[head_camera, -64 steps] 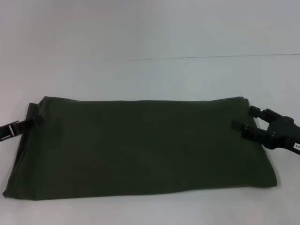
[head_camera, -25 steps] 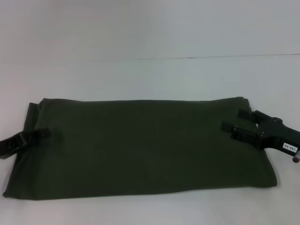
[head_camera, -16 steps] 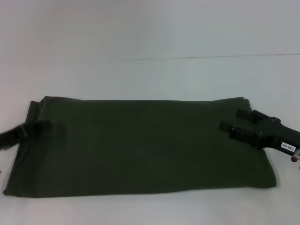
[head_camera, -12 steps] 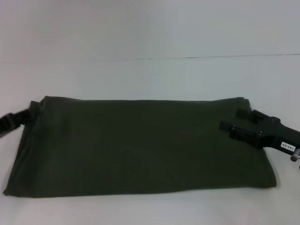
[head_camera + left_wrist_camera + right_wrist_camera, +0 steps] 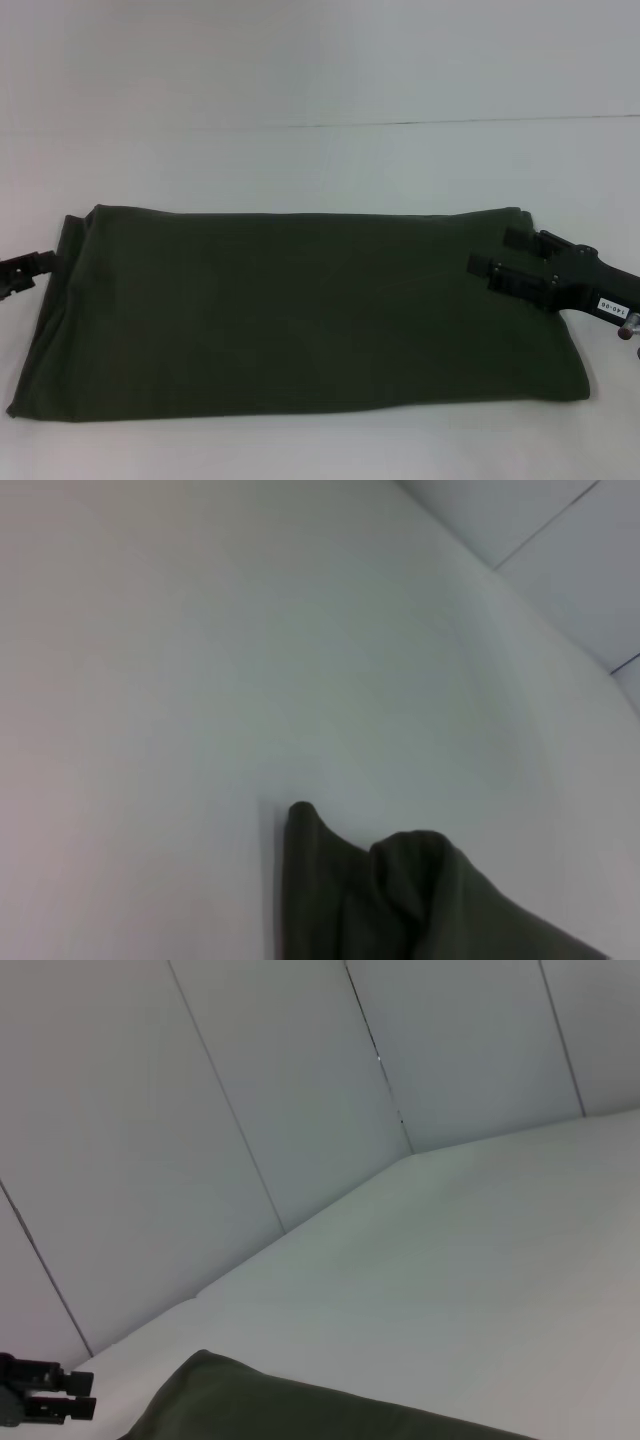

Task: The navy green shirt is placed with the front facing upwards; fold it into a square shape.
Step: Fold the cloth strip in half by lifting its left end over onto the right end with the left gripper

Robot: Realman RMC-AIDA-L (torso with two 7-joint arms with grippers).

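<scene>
The navy green shirt lies flat on the white table as a wide dark olive rectangle, plain side up, with no print or collar showing. My right gripper rests over the shirt's right end near the far corner, open, its two black fingers spread and pointing inward. My left gripper sits just off the shirt's left edge near the far corner. The right wrist view shows the left gripper with a gap between its fingers and nothing in them. A rumpled corner of the shirt shows in the left wrist view.
The white table stretches far behind the shirt, with a thin seam line across the back. Pale wall panels rise beyond it. The shirt's near edge lies close to the table's front.
My left gripper, which had reached in over the shirt's left end, has drawn back leftward off the cloth. The right gripper has barely shifted. The shirt lies as before.
</scene>
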